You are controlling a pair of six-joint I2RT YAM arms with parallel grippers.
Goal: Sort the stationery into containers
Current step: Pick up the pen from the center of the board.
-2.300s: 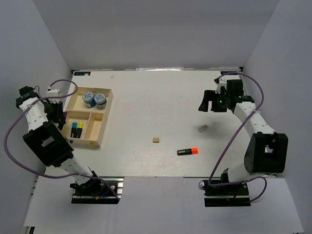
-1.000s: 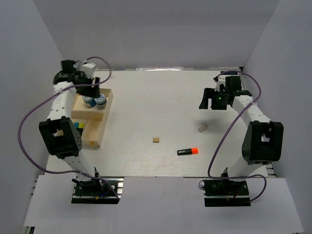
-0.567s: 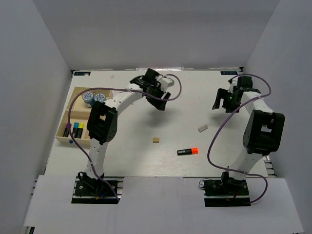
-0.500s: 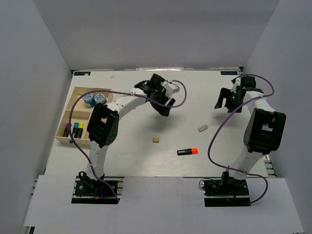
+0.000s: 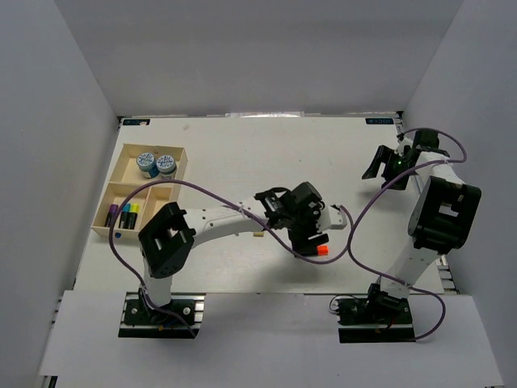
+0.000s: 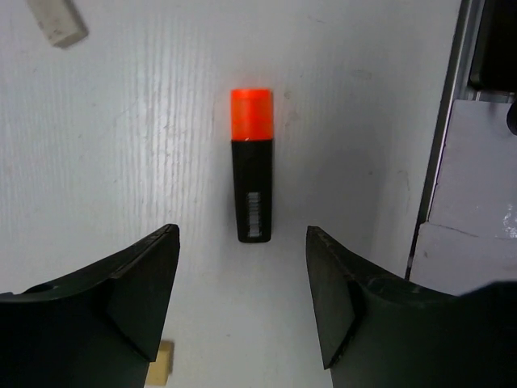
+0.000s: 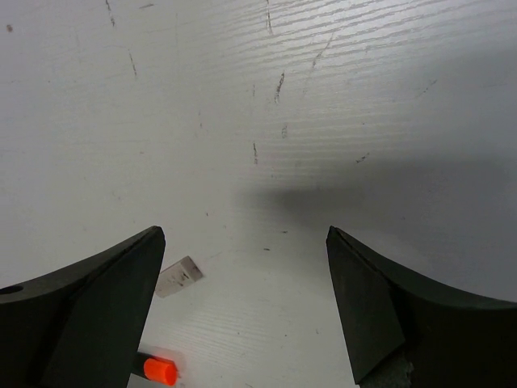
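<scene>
I count 4 highlighters, 2 rolls and 2 eraser blocks on the desk (image 5: 226, 153). The wooden tray (image 5: 182, 171) has 3 compartments. The 2 blue-and-white rolls (image 5: 146, 162) stand side by side in its far one. In the near compartment on its outer side, 3 highlighters (image 5: 121, 215) lie packed together, with purple, blue and yellow caps showing.

The 4th, the orange highlighter (image 6: 252, 166), lies flat on the desk well away from the tray, out to the right of it. Its long axis runs roughly crosswise on the desk, black body toward the tray and orange cap pointing away from it.

The left gripper (image 6: 240, 234) hangs right over this highlighter, lined up with its length. Its fingers (image 6: 133, 287) stand apart, 1 on each side of the body and not touching it.

The tan eraser block (image 6: 159, 364) sits on the tray side of the highlighter's butt end. The grey eraser block (image 6: 56, 20) lies past the cap, farther from the tray.

The right gripper (image 7: 242, 234) is farthest from the tray, near the right edge of the desk, fingers spread wide over bare desk and holding nothing.
</scene>
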